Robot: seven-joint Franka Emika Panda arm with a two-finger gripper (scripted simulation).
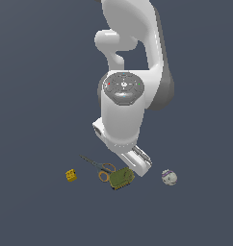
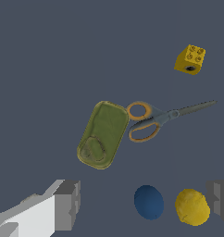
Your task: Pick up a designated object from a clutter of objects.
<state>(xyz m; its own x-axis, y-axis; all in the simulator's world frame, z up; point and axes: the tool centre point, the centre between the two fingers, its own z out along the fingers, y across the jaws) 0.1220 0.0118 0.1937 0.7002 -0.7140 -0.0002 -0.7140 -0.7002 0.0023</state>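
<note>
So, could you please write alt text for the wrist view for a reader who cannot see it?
An olive-green tin lies flat on a dark floor, its edge touching the orange handles of grey scissors. A yellow block sits apart; a dark blue ball and lemon lie between the open tool's fingers.

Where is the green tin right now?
In the exterior view the olive-green tin lies low in the middle, just under the arm, beside the scissors' orange handles, with the white ball off to the exterior view's right.

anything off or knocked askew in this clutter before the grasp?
Nothing looks spilled or damaged. One tight spot: the orange handles of the grey scissors lie right against the flat olive-green tin, apparently touching. The yellow studded block sits apart.
</note>
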